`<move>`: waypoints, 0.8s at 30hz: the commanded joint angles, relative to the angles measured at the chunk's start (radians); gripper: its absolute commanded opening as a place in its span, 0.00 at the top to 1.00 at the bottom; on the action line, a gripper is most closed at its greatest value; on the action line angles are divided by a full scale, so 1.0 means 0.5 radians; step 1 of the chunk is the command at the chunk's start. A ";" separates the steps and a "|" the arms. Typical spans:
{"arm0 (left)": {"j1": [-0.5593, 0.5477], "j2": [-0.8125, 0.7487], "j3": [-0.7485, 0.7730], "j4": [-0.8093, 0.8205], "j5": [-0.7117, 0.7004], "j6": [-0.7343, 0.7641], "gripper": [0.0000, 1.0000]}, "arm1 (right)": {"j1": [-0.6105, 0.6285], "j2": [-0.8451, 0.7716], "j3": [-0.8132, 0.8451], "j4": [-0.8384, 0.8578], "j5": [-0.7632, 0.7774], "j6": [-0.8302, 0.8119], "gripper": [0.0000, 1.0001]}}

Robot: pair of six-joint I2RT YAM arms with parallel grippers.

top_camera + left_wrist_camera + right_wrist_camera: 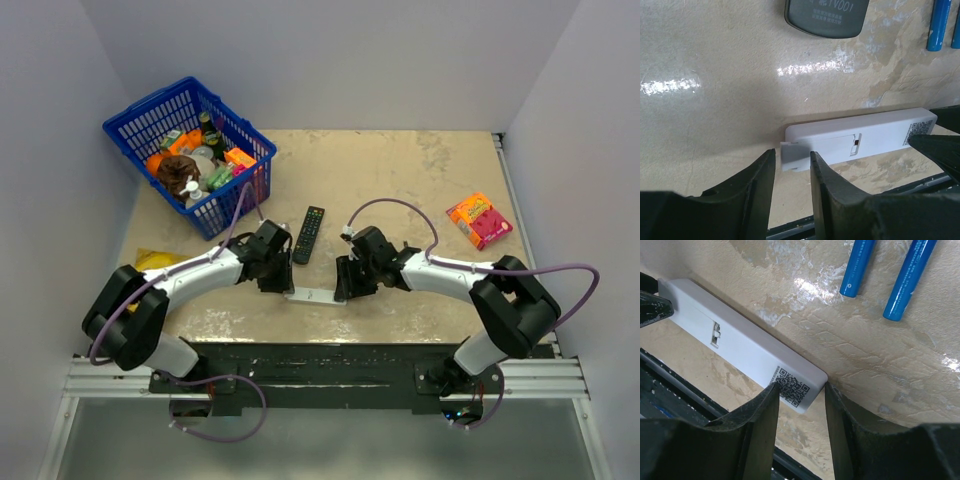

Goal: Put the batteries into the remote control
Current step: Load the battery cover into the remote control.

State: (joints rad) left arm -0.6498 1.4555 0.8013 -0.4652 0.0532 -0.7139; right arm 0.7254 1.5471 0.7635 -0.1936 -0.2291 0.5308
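The white remote control (313,296) lies back side up near the table's front edge, between my two grippers. Its battery cover (790,160) has slid partly out past its left end. My left gripper (792,151) straddles that protruding cover. The right finger touches it and a thin gap shows at the left finger. My right gripper (801,385) is part open around the remote control's (740,347) other end, by the QR code. Two blue batteries (857,267) (910,280) lie side by side on the table beyond it, apart from the remote.
A longer black remote (309,234) lies just behind the white one. A blue basket (135,115) full of items stands at the back left. A red-and-orange snack packet (479,220) lies at the right, and a yellow object (155,260) sits by the left arm.
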 commanded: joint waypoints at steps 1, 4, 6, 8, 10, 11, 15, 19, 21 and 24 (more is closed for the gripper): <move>-0.032 0.031 0.106 -0.051 -0.066 0.007 0.62 | -0.009 -0.017 0.001 0.028 -0.008 -0.003 0.56; -0.072 0.068 0.128 -0.103 -0.103 0.001 0.62 | -0.006 -0.023 0.001 0.022 -0.008 -0.012 0.56; -0.081 0.083 0.137 -0.134 -0.100 -0.008 0.64 | -0.009 -0.023 0.004 0.022 -0.011 -0.015 0.56; -0.096 0.105 0.143 -0.150 -0.149 -0.020 0.66 | -0.006 -0.026 0.010 0.019 -0.014 -0.015 0.56; -0.108 0.114 0.146 -0.156 -0.149 -0.029 0.68 | -0.009 -0.020 0.013 0.022 -0.017 -0.019 0.56; -0.112 0.120 0.149 -0.162 -0.155 -0.032 0.68 | -0.009 -0.017 0.016 0.019 -0.017 -0.019 0.56; -0.121 0.135 0.174 -0.177 -0.174 -0.039 0.72 | -0.009 -0.017 0.022 0.013 -0.020 -0.028 0.56; -0.136 0.157 0.207 -0.199 -0.186 -0.048 0.73 | -0.009 -0.014 0.031 0.007 -0.033 -0.037 0.56; -0.145 0.169 0.223 -0.205 -0.186 -0.066 0.73 | -0.009 -0.014 0.035 0.010 -0.042 -0.037 0.56; -0.176 0.197 0.247 -0.211 -0.177 -0.088 0.73 | -0.009 -0.011 0.044 0.016 -0.060 -0.040 0.56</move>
State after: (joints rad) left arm -0.7166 1.5299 0.8845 -0.5613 -0.0235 -0.7261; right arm 0.7250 1.5471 0.7639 -0.1936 -0.2359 0.5247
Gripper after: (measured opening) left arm 0.272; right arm 0.442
